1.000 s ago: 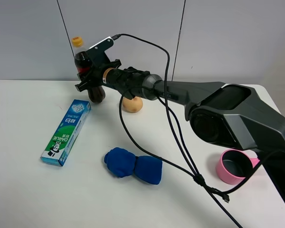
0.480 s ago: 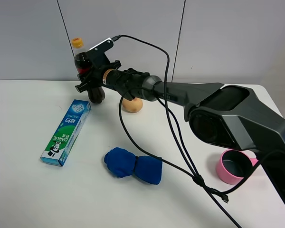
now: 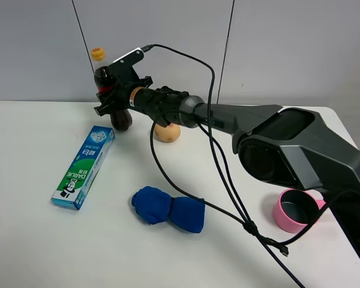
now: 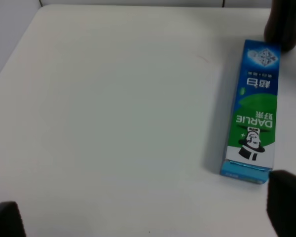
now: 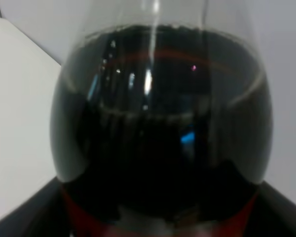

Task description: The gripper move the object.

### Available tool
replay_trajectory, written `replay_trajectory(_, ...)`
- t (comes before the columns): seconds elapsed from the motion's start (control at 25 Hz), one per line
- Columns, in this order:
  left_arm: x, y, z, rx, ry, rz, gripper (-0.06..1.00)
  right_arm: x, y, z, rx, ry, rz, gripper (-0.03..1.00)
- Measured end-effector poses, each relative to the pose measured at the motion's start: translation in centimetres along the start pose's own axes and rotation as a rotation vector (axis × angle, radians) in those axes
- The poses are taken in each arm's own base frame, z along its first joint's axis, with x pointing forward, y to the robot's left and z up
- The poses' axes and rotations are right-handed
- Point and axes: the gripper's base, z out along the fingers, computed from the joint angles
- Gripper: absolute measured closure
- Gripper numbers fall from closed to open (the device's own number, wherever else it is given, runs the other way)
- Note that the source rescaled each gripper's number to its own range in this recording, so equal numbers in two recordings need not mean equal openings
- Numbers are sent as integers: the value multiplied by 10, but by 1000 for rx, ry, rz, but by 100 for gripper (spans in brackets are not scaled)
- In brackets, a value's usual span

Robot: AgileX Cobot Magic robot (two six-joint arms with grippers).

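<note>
Cola bottle (image 3: 102, 75) stands near the table's (image 3: 36, 240) far edge, just beyond the toothpaste box (image 3: 84, 167). The right arm stretches nearly level across the middle, its pincer (image 3: 115, 99) clamped on the bottle's red-labelled waist. Only the left wrist view shows the left pincer (image 4: 145, 213), its fingers wide apart above the table beside the box.

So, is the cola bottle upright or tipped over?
Upright: the cola bottle has its yellow cap on top, right gripper around its middle.
</note>
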Motion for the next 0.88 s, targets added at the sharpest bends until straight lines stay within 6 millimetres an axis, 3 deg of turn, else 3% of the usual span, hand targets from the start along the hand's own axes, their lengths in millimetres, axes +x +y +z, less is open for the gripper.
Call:
replay_trajectory(0.04, 0, 0, 0, 0, 0, 0, -6, -4, 0, 0, -3, -24, 3, 38)
replay_trajectory(0.08, 0, 0, 0, 0, 0, 0, -6, -7, 0, -1, -5, -43, 4, 22)
replay_trajectory(0.12, 0, 0, 0, 0, 0, 0, -6, -10, 0, -1, -6, -56, 4, 12)
replay_trajectory(0.2, 0, 0, 0, 0, 0, 0, -6, -11, 0, -1, -7, -63, 5, 3)
replay_trajectory(0.64, 0, 0, 0, -1, 0, 0, -6, -11, -1, -2, 2, -23, 26, -2)
replay_trajectory(0.88, 0, 0, 0, -1, 0, 0, -6, -41, -8, -14, 30, -7, 30, -2)
